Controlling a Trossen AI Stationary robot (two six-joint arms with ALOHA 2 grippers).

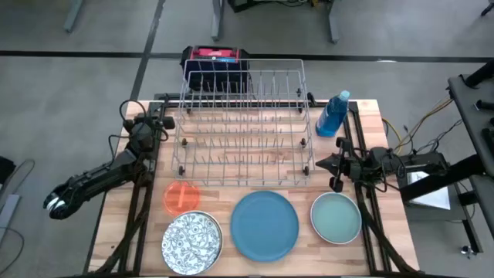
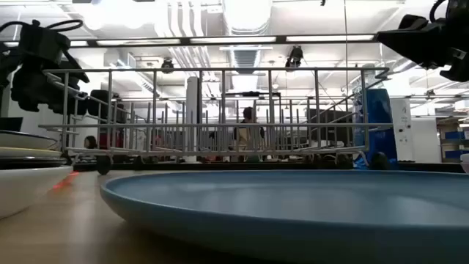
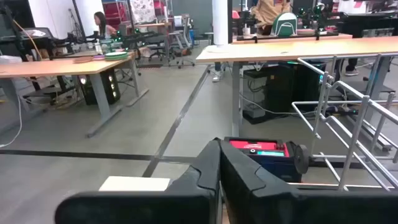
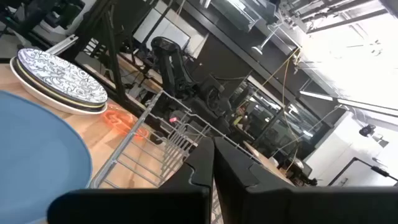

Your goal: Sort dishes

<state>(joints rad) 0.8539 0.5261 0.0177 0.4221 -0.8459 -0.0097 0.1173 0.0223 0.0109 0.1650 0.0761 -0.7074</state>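
Here's the wooden tabletop [image 1: 390, 232] with the empty silver wire dish rack [image 1: 243, 123] standing across its far half, slots free to take plates on edge. Along the near edge sits the row of dishes waiting to be sorted: the small translucent orange plate [image 1: 182, 196] just in front of the rack's left corner, the black-and-white patterned plate [image 1: 191, 236] right below it, apparently lying on top of other plates to judge by the stacked rims in the right wrist view, then the large round blue plate [image 1: 265, 225] in the middle and the teal-green plate [image 1: 336, 217] on the right. All of them lie flat, none in the rack, so by the look of it the sorting has not started.

The left gripper [image 1: 167, 121] hovers by the middle of the rack's left side, fingers pressed together, holding nothing; its wrist camera looks out past the rack to the room. The right gripper [image 1: 323, 164] hangs just off the rack's right side, above the teal-green plate's far rim, also pressed shut and empty. Both sit at the flanks, which leaves the plates and the rack unobstructed.

A blue spray-type bottle [image 1: 333, 114] stands upright at the rack's far right corner, out of the way. The likely call is that the right gripper must spread before it can take the nearest rim.
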